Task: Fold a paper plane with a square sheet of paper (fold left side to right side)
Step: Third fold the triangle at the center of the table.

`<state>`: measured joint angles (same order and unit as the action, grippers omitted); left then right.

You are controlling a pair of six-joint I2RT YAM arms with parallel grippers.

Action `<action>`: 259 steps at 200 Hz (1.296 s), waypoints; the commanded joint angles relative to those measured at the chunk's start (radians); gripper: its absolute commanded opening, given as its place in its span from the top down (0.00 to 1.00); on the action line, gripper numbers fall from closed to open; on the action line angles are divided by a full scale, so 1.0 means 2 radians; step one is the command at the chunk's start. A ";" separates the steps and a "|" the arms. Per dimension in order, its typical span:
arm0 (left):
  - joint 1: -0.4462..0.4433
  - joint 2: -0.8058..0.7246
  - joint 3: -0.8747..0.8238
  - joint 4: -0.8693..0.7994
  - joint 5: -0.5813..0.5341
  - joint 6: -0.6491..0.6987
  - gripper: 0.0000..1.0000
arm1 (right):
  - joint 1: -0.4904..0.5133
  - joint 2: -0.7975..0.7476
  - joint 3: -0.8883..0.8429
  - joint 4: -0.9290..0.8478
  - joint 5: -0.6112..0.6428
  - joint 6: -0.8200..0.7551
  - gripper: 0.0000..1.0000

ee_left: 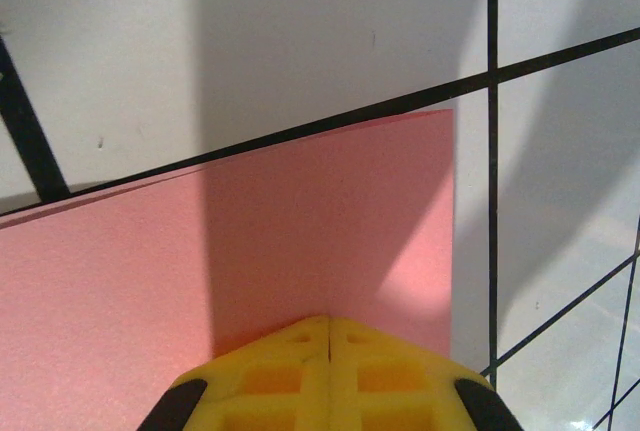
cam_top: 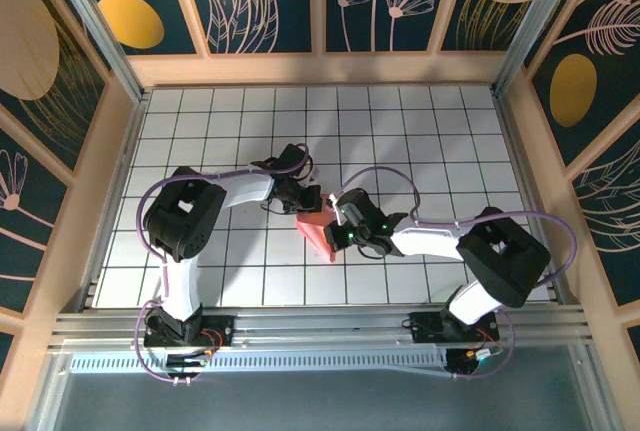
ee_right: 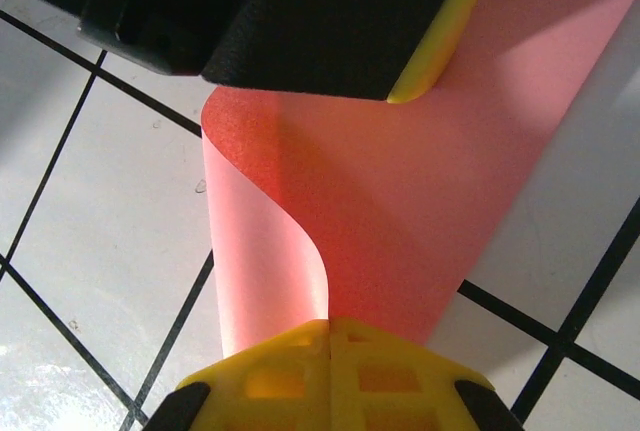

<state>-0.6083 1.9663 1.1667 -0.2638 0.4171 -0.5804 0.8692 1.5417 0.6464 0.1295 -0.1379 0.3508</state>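
Centrally, pink paper (cam_top: 318,232) pinched, left hand (ee_left: 329,324), right hand (ee_right: 330,326)

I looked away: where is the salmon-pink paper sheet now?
Top view: the salmon-pink paper sheet sits mid-table on the white tiles, held between the left tool and right tool.

**Close quarters at the centre**

Midway across the white tiled bench (cam_top: 200,111), the left hand (cam_top: 306,199) and right hand (cam_top: 336,223) both touch a folded salmon-pink sheet of paper (cam_top: 320,237), its corner jutting toward the near edge.
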 commanded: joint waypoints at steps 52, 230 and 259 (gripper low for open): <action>-0.003 0.009 -0.016 -0.020 -0.031 -0.007 1.00 | -0.007 0.019 0.018 -0.003 0.015 0.007 1.00; -0.003 0.011 -0.015 -0.023 -0.035 -0.005 1.00 | -0.008 0.038 0.025 -0.003 0.024 0.007 1.00; -0.004 0.011 -0.015 -0.024 -0.035 -0.005 1.00 | -0.008 0.041 0.025 -0.001 0.024 0.007 1.00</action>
<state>-0.6090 1.9659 1.1667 -0.2638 0.4107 -0.5804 0.8597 1.6073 0.6689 0.1299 -0.1051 0.3511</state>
